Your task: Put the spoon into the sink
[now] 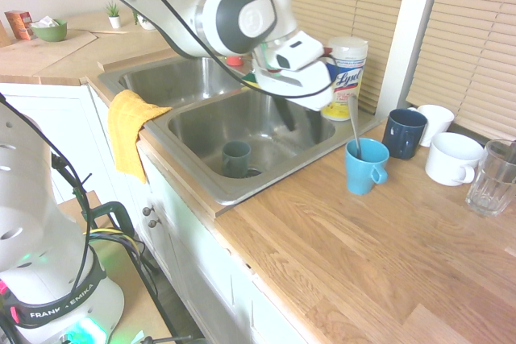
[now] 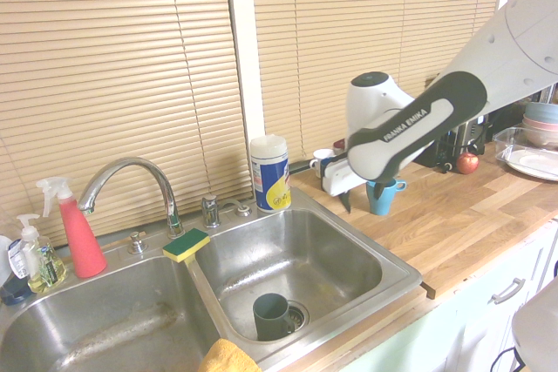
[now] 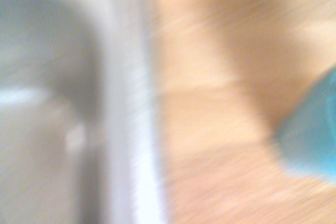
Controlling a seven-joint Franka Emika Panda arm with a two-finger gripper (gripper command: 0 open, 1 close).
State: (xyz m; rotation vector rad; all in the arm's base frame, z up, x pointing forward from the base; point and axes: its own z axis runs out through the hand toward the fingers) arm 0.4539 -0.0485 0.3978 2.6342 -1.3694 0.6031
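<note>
In the first exterior view, your claw [image 1: 302, 118] hangs over the sink [image 1: 242, 187], at the side of the basin nearest the blue mug [image 1: 364, 173]. It is released, its two dark fingers apart with nothing between them. The spoon [image 1: 355, 122] is beyond the claw, on the worktop [image 1: 322, 247] side — it stands in the blue mug, its bowl end hidden, its handle rising above the rim. Past that mug, farther from the claw, are a navy mug [image 1: 405, 133], two white mugs [image 1: 453, 159] and a clear glass [image 1: 490, 183]. The wipes tub [image 1: 345, 78] stands behind the claw, and a dark mug [image 1: 236, 159] sits below it in the near basin.

In the second exterior view, you see the claw just beside the blue mug, partly covering it; the spoon can't be made out here. Well apart from the claw, a green and yellow sponge [image 2: 186, 245] lies on the divider between the basins, near the tap [image 2: 139, 182].

In the wrist view — badly blurred — you get the sink's edge, bare worktop and part of the blue mug (its rim is cut off by the frame).
</note>
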